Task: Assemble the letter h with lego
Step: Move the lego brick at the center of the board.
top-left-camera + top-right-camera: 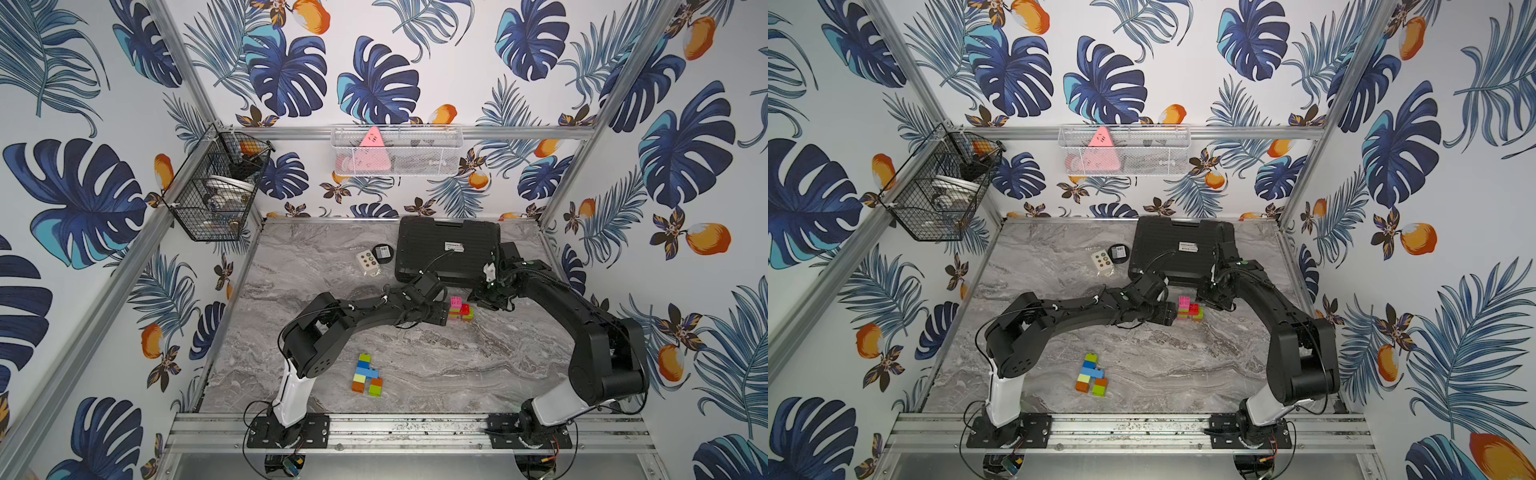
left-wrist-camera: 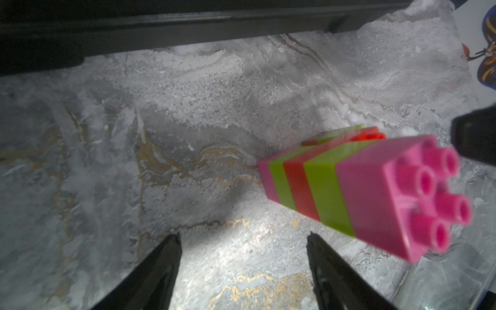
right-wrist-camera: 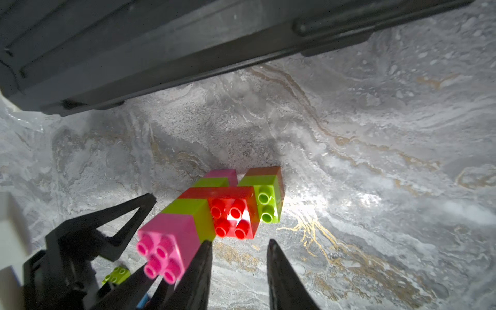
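A lego stack (image 1: 459, 309) stands on the marble table (image 1: 478, 365) in both top views. Its tall column runs pink, lime, red, lime, pink (image 2: 362, 193). The red brick (image 3: 232, 214) bridges to a shorter column of lime on orange (image 3: 268, 200). My left gripper (image 2: 243, 236) is open and empty, with the stack just outside one finger. My right gripper (image 3: 240, 244) is open a little with nothing between its fingers; one finger (image 3: 205, 257) sits beside the tall column. A second flat lego group (image 1: 366, 374) of lime, blue, light blue and orange bricks lies nearer the front.
A black case (image 1: 446, 249) lies close behind the stack. A white card with coloured dots (image 1: 368, 262) and a black round disc (image 1: 382, 252) lie at the back left. Wire baskets (image 1: 216, 187) hang on the walls. Both arms meet over the stack.
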{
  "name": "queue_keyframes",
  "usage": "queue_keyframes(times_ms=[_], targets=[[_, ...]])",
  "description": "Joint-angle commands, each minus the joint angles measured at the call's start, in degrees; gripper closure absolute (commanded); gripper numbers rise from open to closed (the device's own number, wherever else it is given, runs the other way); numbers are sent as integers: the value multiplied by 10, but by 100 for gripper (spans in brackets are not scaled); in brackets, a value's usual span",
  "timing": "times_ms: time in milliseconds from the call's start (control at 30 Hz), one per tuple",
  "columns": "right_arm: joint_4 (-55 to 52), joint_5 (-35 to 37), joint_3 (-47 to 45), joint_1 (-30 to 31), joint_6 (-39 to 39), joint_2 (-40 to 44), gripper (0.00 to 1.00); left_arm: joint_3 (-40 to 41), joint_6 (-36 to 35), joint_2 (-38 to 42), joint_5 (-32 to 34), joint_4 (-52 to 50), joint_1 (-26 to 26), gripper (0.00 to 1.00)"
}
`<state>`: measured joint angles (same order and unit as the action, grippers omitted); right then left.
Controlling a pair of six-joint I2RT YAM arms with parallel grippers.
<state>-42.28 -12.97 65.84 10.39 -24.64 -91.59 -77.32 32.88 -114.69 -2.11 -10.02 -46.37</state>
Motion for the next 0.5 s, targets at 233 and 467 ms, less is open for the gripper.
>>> queue_keyframes(times_ms=[233,467], targets=[[27,8,-41,1,-1,-30,64,30,-16,47,5,26,1,19],[14,-9,-30,1,4,-17,65,67,-20,97,28,38,1,19]])
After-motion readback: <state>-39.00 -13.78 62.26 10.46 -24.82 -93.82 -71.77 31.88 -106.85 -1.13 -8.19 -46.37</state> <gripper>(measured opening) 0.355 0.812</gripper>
